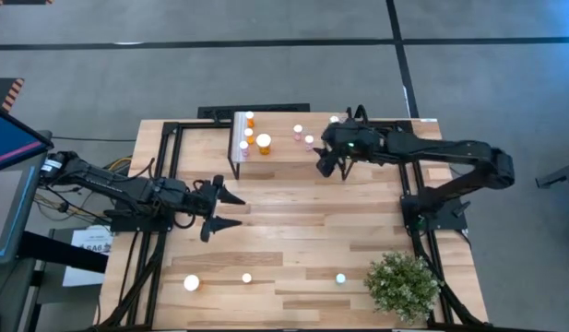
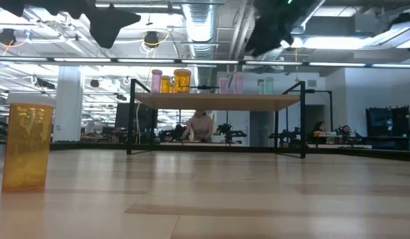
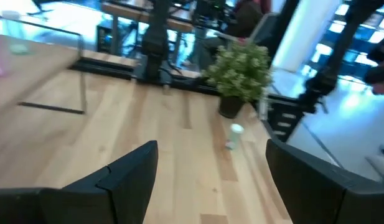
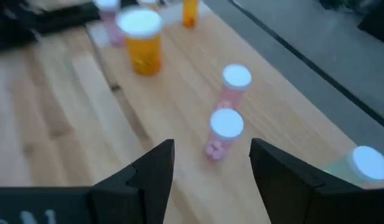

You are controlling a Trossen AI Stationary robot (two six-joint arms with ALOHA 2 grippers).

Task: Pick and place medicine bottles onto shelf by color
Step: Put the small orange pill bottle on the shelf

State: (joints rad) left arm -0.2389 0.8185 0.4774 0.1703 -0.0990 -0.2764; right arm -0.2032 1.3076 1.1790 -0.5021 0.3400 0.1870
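The shelf (image 1: 279, 152) stands at the table's far side and carries several medicine bottles. By its white ribbed end stand a large orange one (image 1: 264, 143) and small orange ones (image 1: 250, 120). Two pink ones (image 4: 226, 130) (image 4: 236, 84) stand mid-shelf, and two teal ones (image 4: 366, 163) near its right end. My right gripper (image 4: 210, 180) hovers open above the shelf, just short of the nearer pink bottle and touching nothing. My left gripper (image 1: 227, 208) waits open above the table's left middle. More bottles stand upright near the front edge: a large orange one (image 1: 191, 283), a small one (image 1: 247, 278) and a teal one (image 1: 340, 278).
A green potted plant (image 1: 402, 284) stands at the table's front right corner. Bare wood lies between the shelf and the front row of bottles. In the low view the large orange bottle (image 2: 28, 146) stands close at the left, with the shelf's black legs (image 2: 303, 119) behind.
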